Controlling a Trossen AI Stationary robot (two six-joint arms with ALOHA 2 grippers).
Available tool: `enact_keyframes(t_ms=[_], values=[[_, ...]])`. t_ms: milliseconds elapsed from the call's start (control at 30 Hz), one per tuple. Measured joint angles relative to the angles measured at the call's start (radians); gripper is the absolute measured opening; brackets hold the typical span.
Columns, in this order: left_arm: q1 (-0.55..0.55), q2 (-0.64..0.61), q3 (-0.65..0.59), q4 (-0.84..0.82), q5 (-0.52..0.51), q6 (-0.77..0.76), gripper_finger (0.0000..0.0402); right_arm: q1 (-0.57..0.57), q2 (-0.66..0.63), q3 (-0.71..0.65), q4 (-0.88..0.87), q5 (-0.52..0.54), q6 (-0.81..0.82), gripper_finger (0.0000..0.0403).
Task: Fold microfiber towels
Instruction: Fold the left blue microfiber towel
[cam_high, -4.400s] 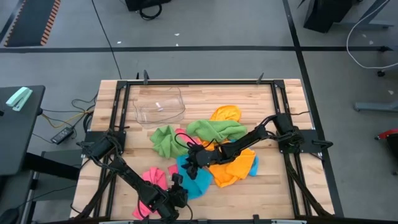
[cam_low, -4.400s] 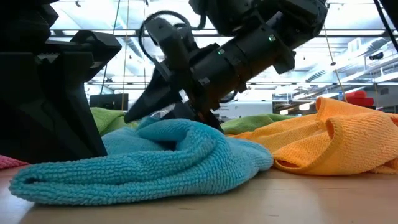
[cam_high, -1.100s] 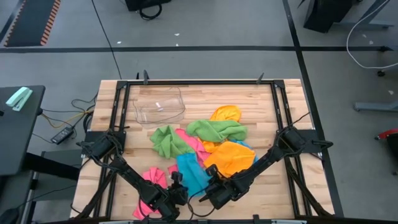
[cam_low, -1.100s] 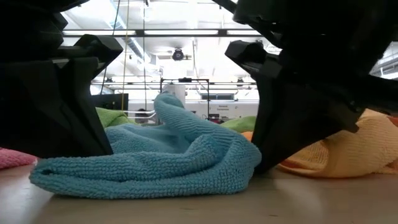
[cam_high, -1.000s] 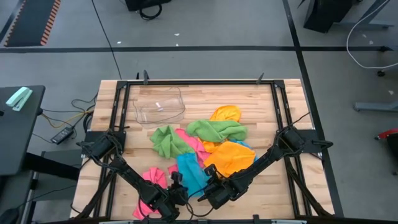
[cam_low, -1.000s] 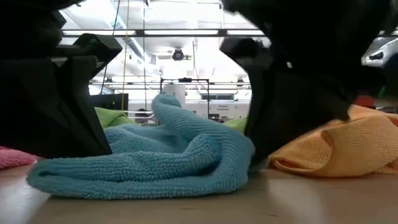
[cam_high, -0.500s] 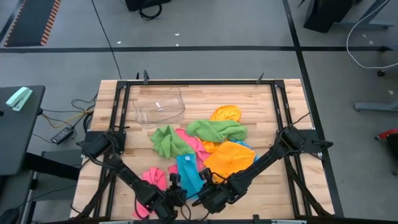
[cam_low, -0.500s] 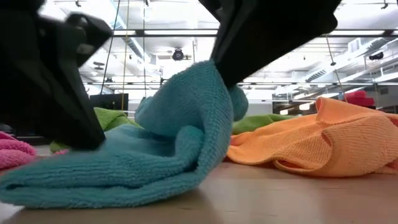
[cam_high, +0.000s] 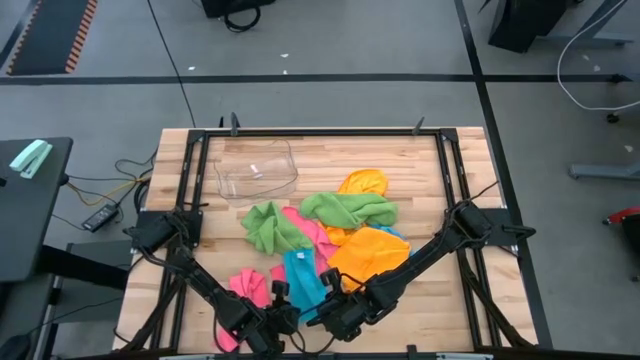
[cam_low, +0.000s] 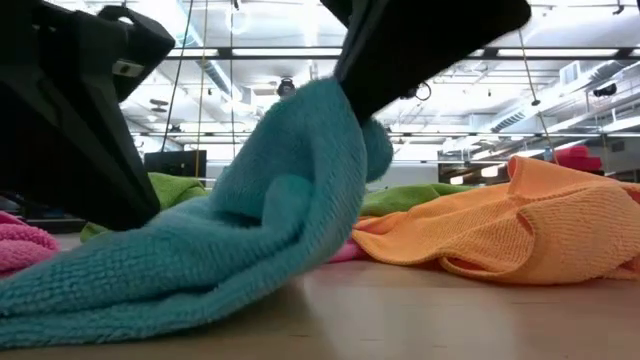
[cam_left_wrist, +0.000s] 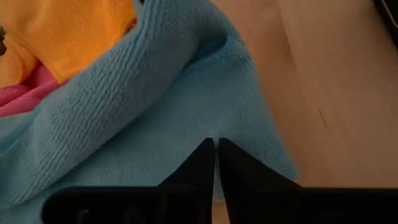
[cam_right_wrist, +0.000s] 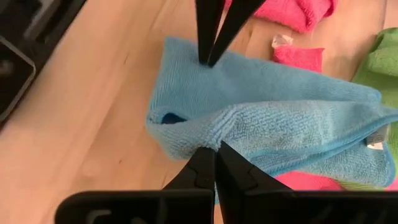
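A sky-blue towel (cam_high: 303, 278) lies near the table's front edge, between my two grippers. My left gripper (cam_high: 288, 310) is shut at the towel's near left end. My right gripper (cam_high: 322, 308) is shut on the towel's right part and holds it up in a peak (cam_low: 335, 110). The left part (cam_low: 90, 285) of the towel rests on the table. Behind it lie a pink towel (cam_high: 248, 287), two green towels (cam_high: 345, 208), and an orange towel (cam_high: 370, 255). My left gripper has its closed fingertips (cam_left_wrist: 208, 152) on the blue towel's surface near the near edge (cam_left_wrist: 249, 155), slanting down from the near left. Whether cloth lies between the tips is hidden. The towel around them lies on the table. My right gripper pinches a folded edge (cam_right_wrist: 214, 138) of the blue towel between its two fingers, slanting down from the near right. That part is lifted clear, and the cloth slopes down from it to the table (cam_low: 200, 260).
A clear plastic tub (cam_high: 256, 170) stands at the far left of the table. A second orange towel (cam_high: 362, 183) lies behind the green one. Bare wood (cam_high: 430, 300) shows at the near right, and the black frame rails (cam_high: 450, 180) run along both sides.
My right gripper has gone toward the table's front edge and risen with the blue towel's right part. That part has been pulled up from a flat heap into a tall peak, while the towel's left part under my left gripper has stayed on the table.
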Motion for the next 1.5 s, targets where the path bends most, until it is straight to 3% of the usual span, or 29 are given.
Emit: enact_keyframes(t_ms=[400, 833, 1133, 1500], values=[[0.017, 0.028, -0.001, 0.042, -0.002, 0.030, 0.0029, -0.005, -0.007, 0.002, -0.016, -0.027, 0.064, 0.0006], [-0.090, -0.036, 0.001, -0.018, -0.002, -0.010, 0.0016, -0.005, -0.007, 0.002, -0.023, -0.026, 0.077, 0.0006], [-0.035, 0.051, 0.000, 0.005, 0.017, -0.065, 0.0016, -0.007, -0.007, 0.002, -0.010, -0.025, 0.082, 0.0006], [-0.022, 0.067, 0.001, 0.033, -0.006, -0.045, 0.0012, -0.013, -0.013, 0.002, 0.012, -0.059, 0.174, 0.0011]])
